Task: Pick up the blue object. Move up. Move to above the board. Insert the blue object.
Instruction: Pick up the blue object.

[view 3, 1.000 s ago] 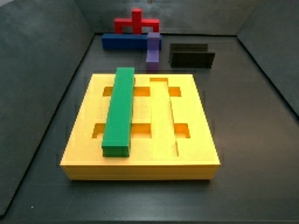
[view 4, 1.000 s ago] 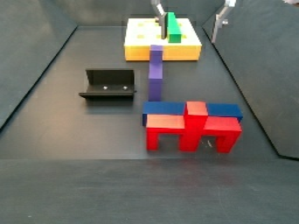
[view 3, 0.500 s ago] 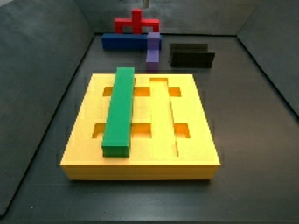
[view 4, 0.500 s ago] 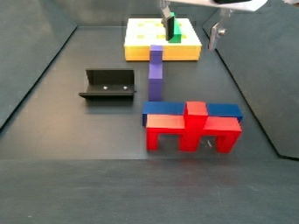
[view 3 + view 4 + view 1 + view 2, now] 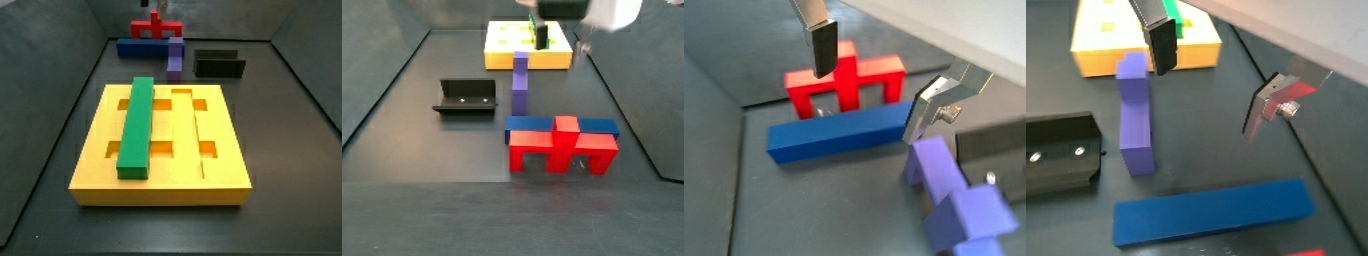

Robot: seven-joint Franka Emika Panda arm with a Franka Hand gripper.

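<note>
The blue object point(image 5: 529, 125) lies flat on the dark floor, partly behind a red piece point(image 5: 563, 150); it also shows in a side view point(image 5: 134, 46) and in both wrist views point(image 5: 838, 135) point(image 5: 1213, 212). The yellow board point(image 5: 221, 135) point(image 5: 502, 55) point(image 5: 1106, 62) carries a green bar point(image 5: 136, 125) in one groove. My gripper point(image 5: 560, 35) hangs in the air between the board and the blue object, open and empty; its jaws stand wide apart in both wrist views point(image 5: 871, 85) point(image 5: 1211, 85). Its fingertips show at the top edge of the side view from the board's end.
A purple block point(image 5: 520, 85) point(image 5: 1136, 120) point(image 5: 958, 195) stands between the board and the blue object. The dark fixture point(image 5: 466, 97) point(image 5: 219, 63) point(image 5: 1060, 150) stands beside it. The red piece point(image 5: 844, 80) point(image 5: 156, 24) sits a little away from the blue object. Sloping walls ring the floor.
My gripper has come lower and further into the side view, away from the board's far end and toward the blue object. The pieces have not moved.
</note>
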